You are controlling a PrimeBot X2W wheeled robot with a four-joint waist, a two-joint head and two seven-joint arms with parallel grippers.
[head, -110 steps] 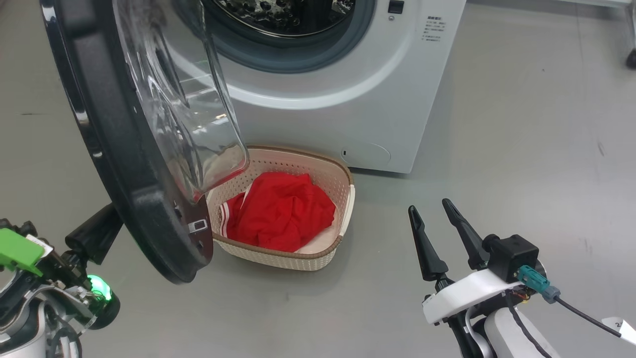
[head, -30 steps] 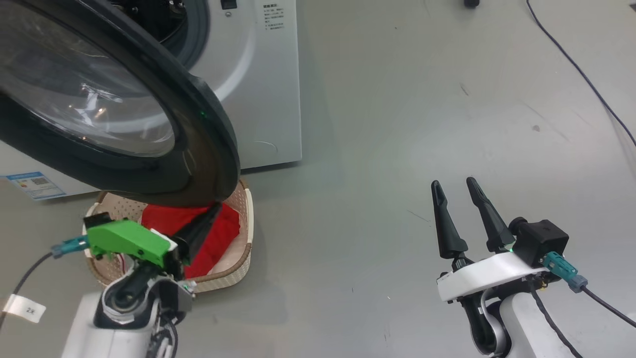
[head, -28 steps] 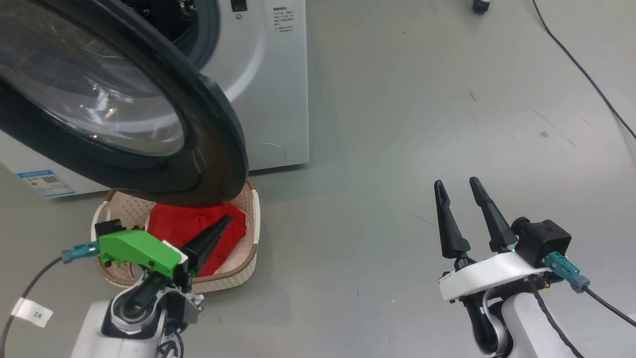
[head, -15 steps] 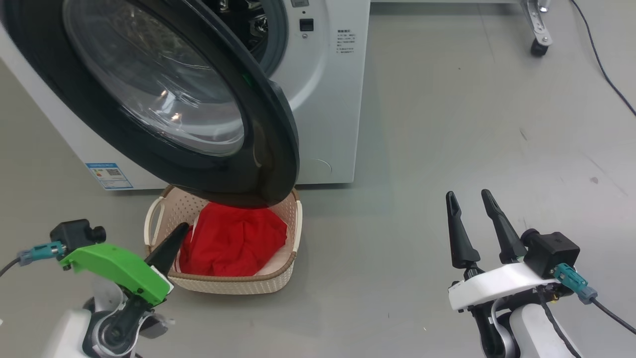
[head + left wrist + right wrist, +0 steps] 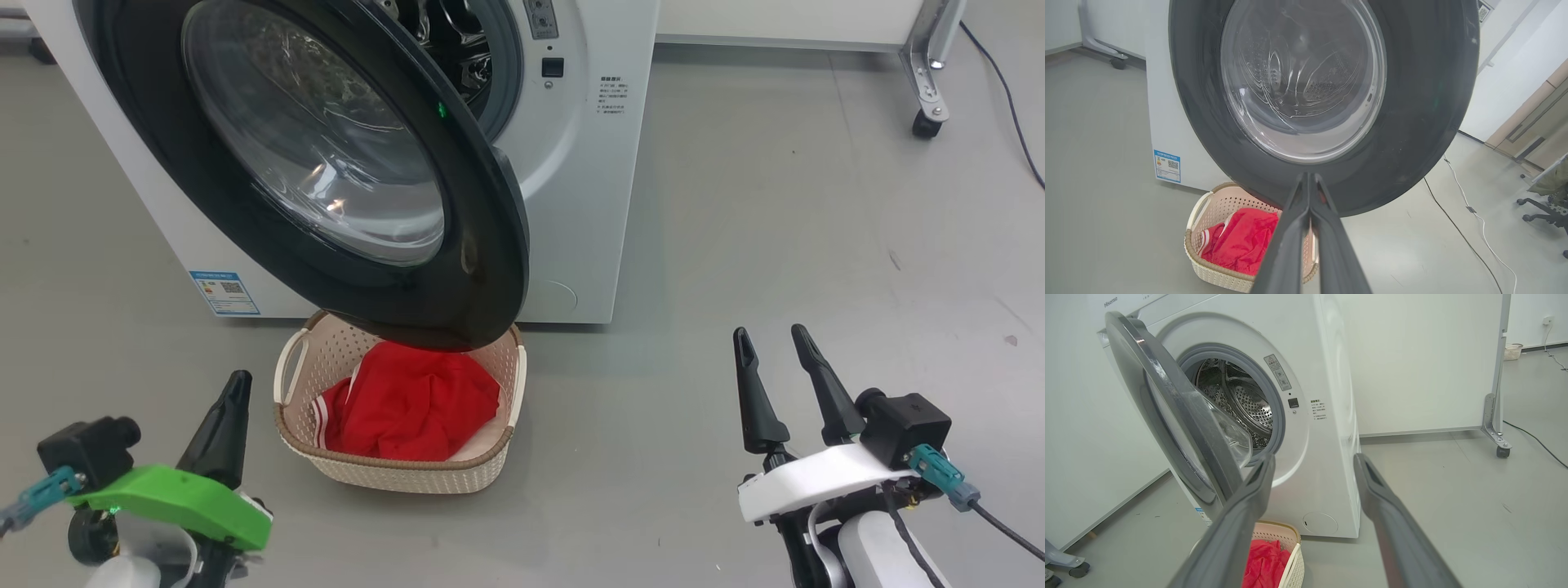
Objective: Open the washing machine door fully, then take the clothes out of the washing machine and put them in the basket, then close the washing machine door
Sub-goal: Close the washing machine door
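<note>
1. The right wrist view looks from the side. The washing machine door point(image 5: 1180, 416) stands part open. Behind it, the shiny drum point(image 5: 1241, 404) with holes shows inside the washing machine point(image 5: 1331, 416).
2. The left wrist view looks straight at the door's front, so the drum shows only dimly through the glass. This view also shows a blue sticker point(image 5: 1166, 165) low on the machine's left.
3. The head view shows both grippers at once. The basket point(image 5: 408, 478) sits on the floor point(image 5: 735, 204) just in front of the machine, under the door's bottom edge. The red clothes point(image 5: 408, 404) lie inside it.
4. The left gripper point(image 5: 238, 380) has its fingers pressed together and holds nothing. It is just left of the basket, nearer than the door, and does not touch it.
5. The right gripper point(image 5: 770, 330) has its fingers apart and holds nothing. It is over bare floor, well to the right of the basket and the door.
</note>
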